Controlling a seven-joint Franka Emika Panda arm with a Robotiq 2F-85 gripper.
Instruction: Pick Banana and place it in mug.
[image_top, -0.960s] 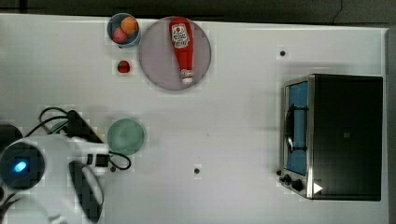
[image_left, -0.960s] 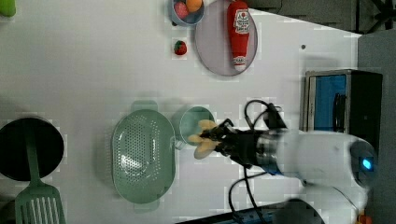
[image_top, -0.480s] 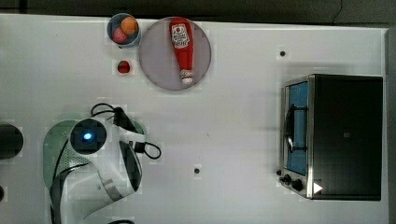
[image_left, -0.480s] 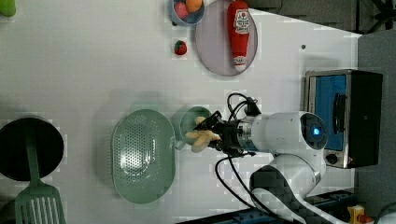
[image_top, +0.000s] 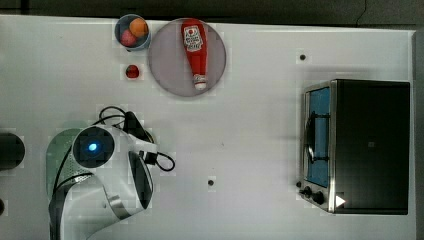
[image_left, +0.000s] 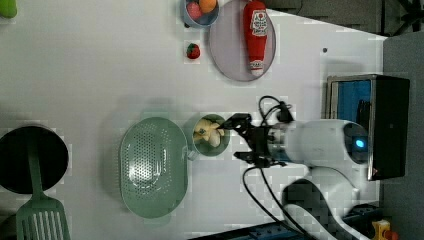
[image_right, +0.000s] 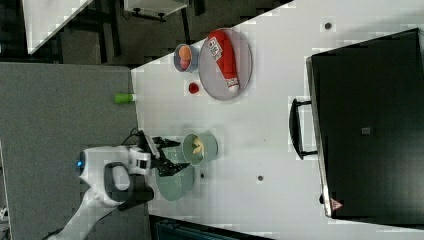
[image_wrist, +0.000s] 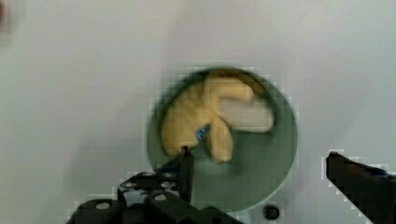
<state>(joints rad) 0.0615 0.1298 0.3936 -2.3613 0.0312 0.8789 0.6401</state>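
My hand (image_left: 246, 139) stands with its two black fingers spread wide and nothing between them, and the soft yellow peeled-looking banana (image_left: 208, 133) lies inside the round muted teal-green mug (image_left: 220, 148), resting against the inner wall rather than in my grip. What matters now is where that mug sits from me: in the left view it is just beside my fingertips, toward the left view's left, with my white arm reaching in from the left view's right; the pale green perforated oval basket (image_left: 152, 166) lies farther on, past the mug. In the wrist view the banana (image_wrist: 205, 119) fills the part of the mug (image_wrist: 275, 172) farthest from my fingers (image_wrist: 187, 168), its lobes sprawled across the cup with no end sticking above the rim that I can make out. I judge the placing done, so the next move is to draw back from the mug without clipping its rim, over the white worktop (image_left: 100, 75).
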